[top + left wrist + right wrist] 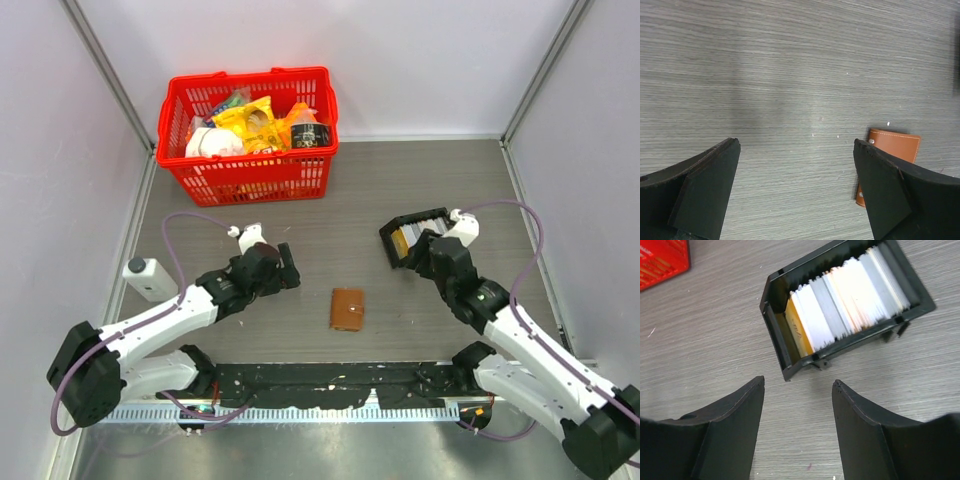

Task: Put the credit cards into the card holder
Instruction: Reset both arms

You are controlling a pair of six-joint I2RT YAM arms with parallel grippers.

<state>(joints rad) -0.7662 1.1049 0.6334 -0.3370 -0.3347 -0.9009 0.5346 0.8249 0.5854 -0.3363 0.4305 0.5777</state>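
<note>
The card holder (pixel 347 309), a closed brown leather wallet, lies flat at the middle of the table; in the left wrist view the card holder (pixel 894 145) peeks out behind my right finger. The credit cards (pixel 845 295), yellow-orange, white and grey, stand on edge in a black open-top box (pixel 774 332), also seen at the right in the top view as the box (pixel 413 236). My left gripper (pixel 290 270) (pixel 796 145) is open and empty, left of the wallet. My right gripper (pixel 418 252) (pixel 798 382) is open and empty, just short of the box's near corner.
A red basket (pixel 250 135) full of packaged goods stands at the back left. A small white device (pixel 146 278) sits by the left wall. Grey walls and metal posts enclose the table on three sides.
</note>
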